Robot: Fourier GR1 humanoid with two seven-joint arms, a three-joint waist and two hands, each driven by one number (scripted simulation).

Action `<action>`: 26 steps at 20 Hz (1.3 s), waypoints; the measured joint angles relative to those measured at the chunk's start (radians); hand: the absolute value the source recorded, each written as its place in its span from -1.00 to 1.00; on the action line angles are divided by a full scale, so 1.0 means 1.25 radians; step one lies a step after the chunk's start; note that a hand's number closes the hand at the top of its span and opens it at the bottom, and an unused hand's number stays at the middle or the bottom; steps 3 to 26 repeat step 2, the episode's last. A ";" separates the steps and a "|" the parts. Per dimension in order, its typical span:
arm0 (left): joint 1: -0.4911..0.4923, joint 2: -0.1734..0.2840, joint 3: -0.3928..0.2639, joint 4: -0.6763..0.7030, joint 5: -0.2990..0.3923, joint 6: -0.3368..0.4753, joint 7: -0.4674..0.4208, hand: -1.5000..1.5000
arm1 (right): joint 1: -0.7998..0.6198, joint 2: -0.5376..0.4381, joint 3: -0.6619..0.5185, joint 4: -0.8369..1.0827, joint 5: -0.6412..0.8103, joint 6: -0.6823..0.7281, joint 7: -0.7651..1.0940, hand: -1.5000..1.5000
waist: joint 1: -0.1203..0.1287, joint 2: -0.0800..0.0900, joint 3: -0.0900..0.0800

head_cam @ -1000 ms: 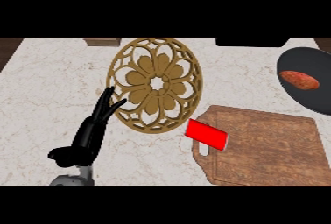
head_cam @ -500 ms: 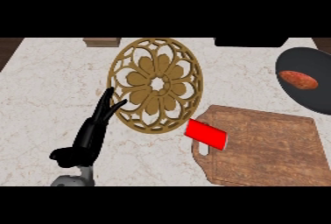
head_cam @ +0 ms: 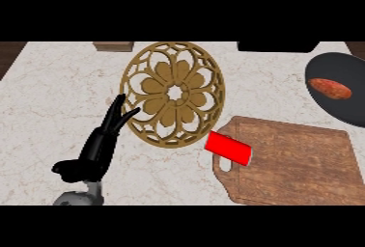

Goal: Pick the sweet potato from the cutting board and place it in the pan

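Note:
The reddish-orange sweet potato [head_cam: 330, 88] lies inside the dark pan [head_cam: 345, 103] at the right edge. The brown wooden cutting board [head_cam: 292, 164] sits at the lower right, bare on top except for a red block [head_cam: 229, 148] resting over its left edge near the handle hole. My left hand [head_cam: 100, 144] shows at the lower left, open with fingers straight and pointing up toward the trivet, holding nothing. My right hand shows nowhere in the head view.
A round carved wooden trivet [head_cam: 173, 93] lies in the middle of the marble counter. A small brown box [head_cam: 113, 46] sits at the back left, and a dark object [head_cam: 278, 46] at the back right.

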 measured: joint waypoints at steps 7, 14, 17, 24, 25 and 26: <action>-0.005 -0.005 -0.003 0.007 -0.005 0.004 0.000 0.00 | -0.002 0.000 0.005 -0.004 0.004 -0.017 -0.012 -1.00 | 0.000 0.000 0.000; -0.005 -0.005 -0.003 0.007 -0.005 0.004 0.000 0.00 | -0.002 0.000 0.005 -0.004 0.004 -0.017 -0.012 -1.00 | 0.000 0.000 0.000; -0.005 -0.005 -0.003 0.007 -0.005 0.004 0.000 0.00 | -0.002 0.000 0.005 -0.004 0.004 -0.017 -0.012 -1.00 | 0.000 0.000 0.000; -0.005 -0.005 -0.003 0.007 -0.005 0.004 0.000 0.00 | -0.002 0.000 0.005 -0.004 0.004 -0.017 -0.012 -1.00 | 0.000 0.000 0.000; -0.005 -0.005 -0.003 0.007 -0.005 0.004 0.000 0.00 | -0.002 0.000 0.005 -0.004 0.004 -0.017 -0.012 -1.00 | 0.000 0.000 0.000; -0.005 -0.005 -0.003 0.007 -0.005 0.004 0.000 0.00 | -0.002 0.000 0.005 -0.004 0.004 -0.017 -0.012 -1.00 | 0.000 0.000 0.000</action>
